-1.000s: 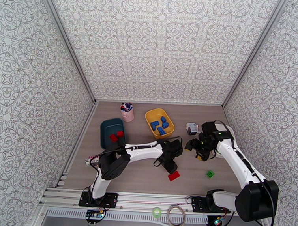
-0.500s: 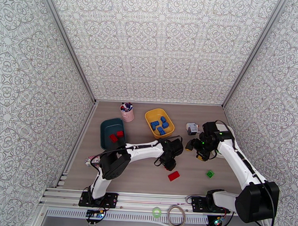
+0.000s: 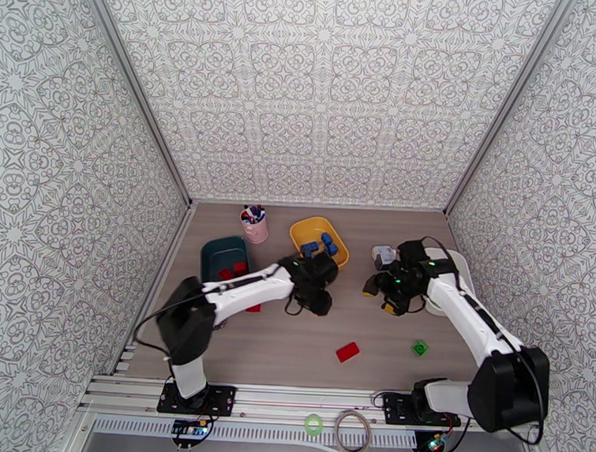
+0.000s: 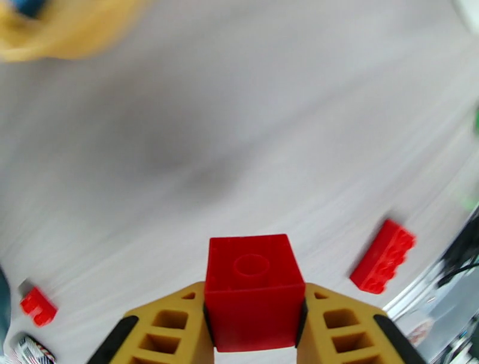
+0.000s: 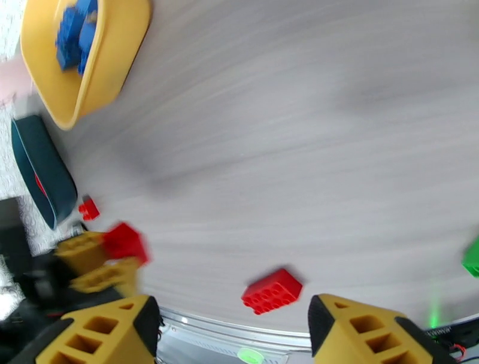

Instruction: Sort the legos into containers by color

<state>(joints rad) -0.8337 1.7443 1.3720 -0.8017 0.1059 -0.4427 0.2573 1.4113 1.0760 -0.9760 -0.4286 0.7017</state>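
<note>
Patterned walls are seen around a grey wood-grain table. Toward the far edge, a pink cup of pens is set beside a yellow tray, in which blue bricks are gathered. A teal tray is placed nearer the left edge, with red bricks inside it. A white tray is found by the right edge, largely covered by the right arm, and a small grey-white object is set just beside that arm.

The left gripper is clamped on a square red brick, which is held off the table just in front of the yellow tray. The right gripper is held with its fingers wide apart and nothing between them, between the yellow tray and the white tray.

An oblong red brick and a green brick are seen lying on the bare table toward the near edge, apart from each other. A small red brick is seen on the table just beside the teal tray.
</note>
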